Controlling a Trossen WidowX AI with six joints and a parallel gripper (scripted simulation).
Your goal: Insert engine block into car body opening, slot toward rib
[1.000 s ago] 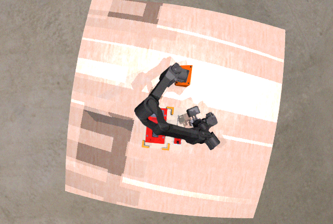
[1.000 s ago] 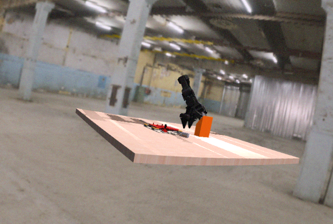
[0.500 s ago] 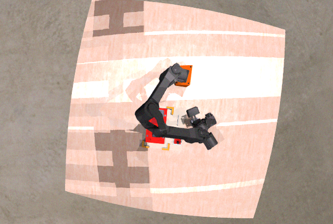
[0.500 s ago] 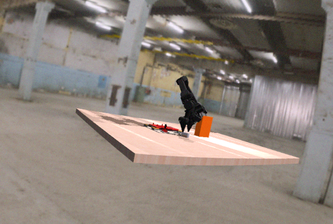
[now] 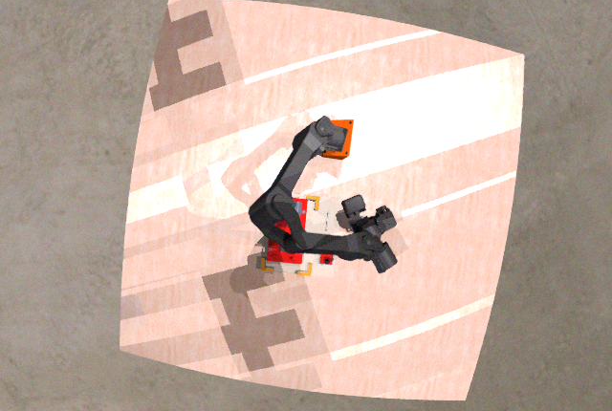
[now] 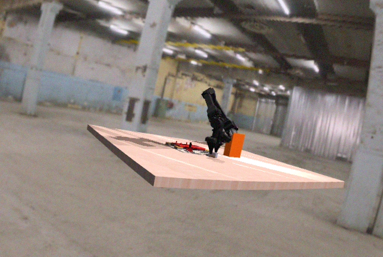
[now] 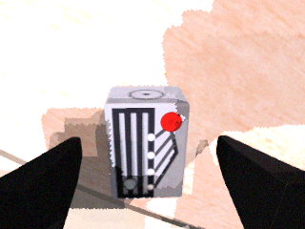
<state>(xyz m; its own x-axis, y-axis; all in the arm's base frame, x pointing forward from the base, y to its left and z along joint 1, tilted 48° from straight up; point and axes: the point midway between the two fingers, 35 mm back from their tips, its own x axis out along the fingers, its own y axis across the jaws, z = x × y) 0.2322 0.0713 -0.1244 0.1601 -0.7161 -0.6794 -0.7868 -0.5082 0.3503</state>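
Observation:
The grey engine block [image 6: 212,155] [image 7: 167,186] stands on the table beside the car body. In the wrist view its striped face, with a red dot and a row of white dots, faces the camera. My gripper [image 6: 213,152] [image 7: 150,145] is open around it, one finger on each side. A gap shows between each finger and the block in the wrist view. The red car body [image 5: 286,252] [image 6: 197,147] lies under the arm in the top view. The arm hides much of it, so the opening and the rib cannot be made out.
The orange arm mount [image 5: 348,141] [image 6: 237,146] stands on the table [image 5: 395,308] [image 6: 191,170]. Yellow corner brackets surround the car body. A small red part with a black centre [image 5: 326,259] sits beside it. The folded arm passes over the car body.

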